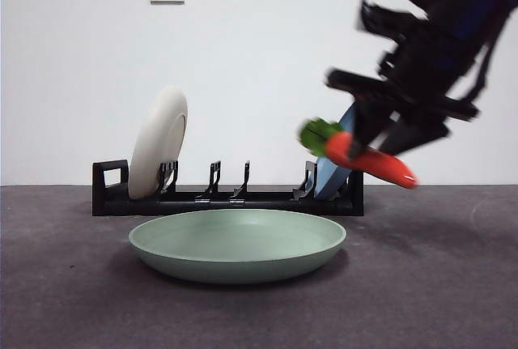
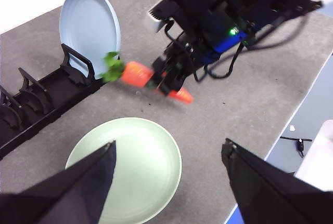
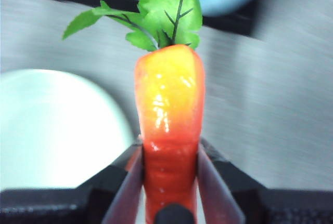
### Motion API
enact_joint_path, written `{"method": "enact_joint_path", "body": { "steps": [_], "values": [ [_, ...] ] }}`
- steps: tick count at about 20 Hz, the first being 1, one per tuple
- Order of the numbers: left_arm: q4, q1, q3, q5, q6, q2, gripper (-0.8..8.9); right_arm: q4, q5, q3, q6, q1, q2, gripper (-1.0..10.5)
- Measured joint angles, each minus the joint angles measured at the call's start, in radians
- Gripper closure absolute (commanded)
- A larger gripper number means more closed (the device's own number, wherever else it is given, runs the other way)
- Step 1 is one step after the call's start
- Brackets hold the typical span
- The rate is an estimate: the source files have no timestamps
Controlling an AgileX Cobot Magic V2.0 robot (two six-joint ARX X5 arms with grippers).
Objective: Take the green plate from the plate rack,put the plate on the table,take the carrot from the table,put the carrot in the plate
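The carrot (image 1: 368, 159) is clamped in the right gripper (image 3: 169, 182), held in the air beside the green plate (image 1: 237, 244) on the table (image 1: 437, 284). The left gripper (image 2: 169, 156) is held wide above the plate, with nothing between its jaws.

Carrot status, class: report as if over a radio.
Right gripper shut on carrot, airborne beside the green plate. Left gripper open, waiting above plate. Plate flat on table, nothing on it. Path unobstructed.
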Motion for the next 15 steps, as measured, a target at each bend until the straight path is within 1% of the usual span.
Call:
{"method": "enact_joint_path", "body": {
  "steps": [3, 6, 9, 12, 13, 14, 15],
  "values": [
    [0.003, 0.0, 0.0, 0.0, 0.0, 0.0, 4.67, 0.075, 0.0, 0.0, 0.052, 0.111, 0.033, 9.6],
    [0.003, 0.0, 0.0, 0.0, 0.0, 0.0, 4.68, 0.164, 0.002, 0.0, 0.076, 0.209, 0.134, 9.6],
    [0.003, 0.0, 0.0, 0.0, 0.0, 0.0, 4.68, 0.219, 0.018, 0.0, 0.08, 0.268, 0.229, 9.6],
    [0.003, 0.0, 0.0, 0.0, 0.0, 0.0, 4.68, 0.259, 0.049, 0.0, 0.084, 0.284, 0.277, 9.5],
    [0.001, 0.0, 0.0, 0.0, 0.0, 0.0, 4.68, 0.262, 0.049, 0.0, 0.085, 0.284, 0.285, 9.0],
    [-0.001, 0.0, 0.0, 0.0, 0.0, 0.0, 4.68, 0.262, 0.049, 0.0, 0.085, 0.284, 0.288, 8.2],
    [-0.001, 0.0, 0.0, 0.0, 0.0, 0.0, 4.68, 0.267, 0.05, 0.0, 0.085, 0.284, 0.291, 7.2]
  ]
}}
